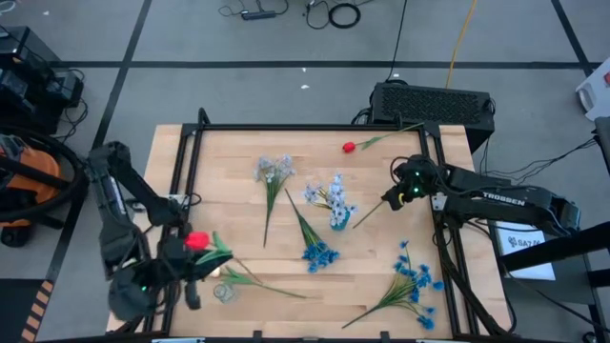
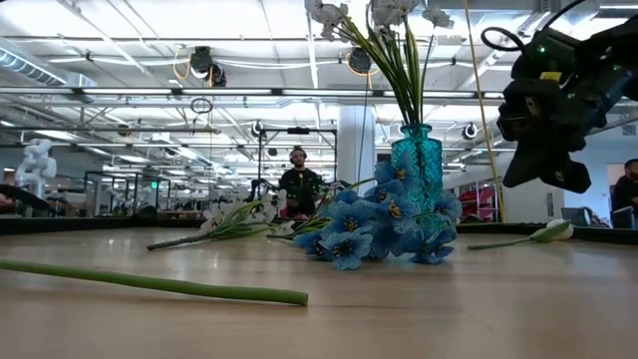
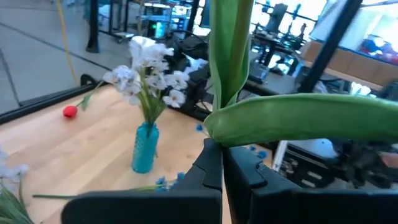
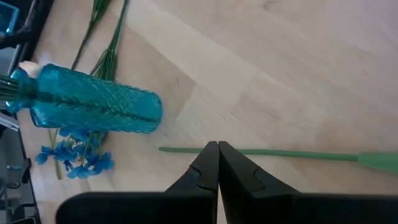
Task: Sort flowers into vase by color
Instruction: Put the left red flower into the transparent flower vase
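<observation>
My left gripper (image 1: 186,259) is at the table's near left, shut on a red tulip (image 1: 197,240) with broad green leaves (image 3: 298,118). My right gripper (image 1: 391,198) is shut and empty, up above a cream-white tulip (image 2: 553,231) that lies on the table; the tulip's stem (image 4: 249,151) runs just beyond the fingertips. A teal glass vase (image 1: 335,214) stands upright mid-table and holds pale sprays (image 3: 146,68). A second red tulip (image 1: 349,147) lies at the far edge. My left gripper pinches the red tulip between its two fingers, close below the head where the leaves spring out (image 3: 214,134); the leaves hide the exact spot. The fingers lie about level, pointing toward the table's far right. The long stem (image 1: 272,286) trails away, its free end (image 2: 299,296) in the air above the table.
A pale grey-blue spray (image 1: 274,171) lies far left of the vase. Bright blue sprays lie near the vase (image 1: 319,252) and at the near right (image 1: 415,281). A small clear glass (image 1: 224,292) stands by my left gripper. A black frame (image 1: 191,162) rims the table.
</observation>
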Robot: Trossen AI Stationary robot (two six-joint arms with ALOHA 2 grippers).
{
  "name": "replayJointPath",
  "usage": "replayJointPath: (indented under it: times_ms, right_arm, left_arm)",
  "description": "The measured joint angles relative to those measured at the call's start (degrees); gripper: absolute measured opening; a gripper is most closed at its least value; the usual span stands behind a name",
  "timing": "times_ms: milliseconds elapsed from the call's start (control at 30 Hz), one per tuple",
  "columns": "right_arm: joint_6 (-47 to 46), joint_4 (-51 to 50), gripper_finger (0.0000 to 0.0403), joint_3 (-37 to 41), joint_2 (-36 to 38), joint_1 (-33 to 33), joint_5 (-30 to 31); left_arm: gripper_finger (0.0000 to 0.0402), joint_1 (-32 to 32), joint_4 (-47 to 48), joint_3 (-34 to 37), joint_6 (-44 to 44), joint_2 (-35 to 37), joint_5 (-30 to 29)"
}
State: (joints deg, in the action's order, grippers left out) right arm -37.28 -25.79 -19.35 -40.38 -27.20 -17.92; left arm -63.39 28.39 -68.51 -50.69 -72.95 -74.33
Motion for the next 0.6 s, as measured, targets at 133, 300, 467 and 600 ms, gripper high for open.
replayJointPath:
  times_ms: [133, 300, 467, 600]
  right_arm:
    - [-1.06, 0.34, 0.0000, -0.02, 0.00, 0.00, 0.01]
    - [-2.64, 0.32, 0.0000, -0.02, 0.00, 0.00, -0.01]
    - [-4.62, 0.32, 0.0000, -0.07, 0.00, 0.00, 0.01]
    - [-7.35, 0.32, 0.0000, -0.07, 0.00, 0.00, 0.23]
  left_arm:
    - [0.0000, -2.54, 0.62, 0.00, 0.29, 0.11, -1.56]
    - [0.0000, -4.94, 5.78, 0.00, -0.05, 0.51, -1.32]
    - [0.0000, -6.40, 14.99, 0.00, -5.73, 1.50, 1.50]
    - [0.0000, -6.46, 29.78, 0.00, -20.29, 2.13, 11.16]
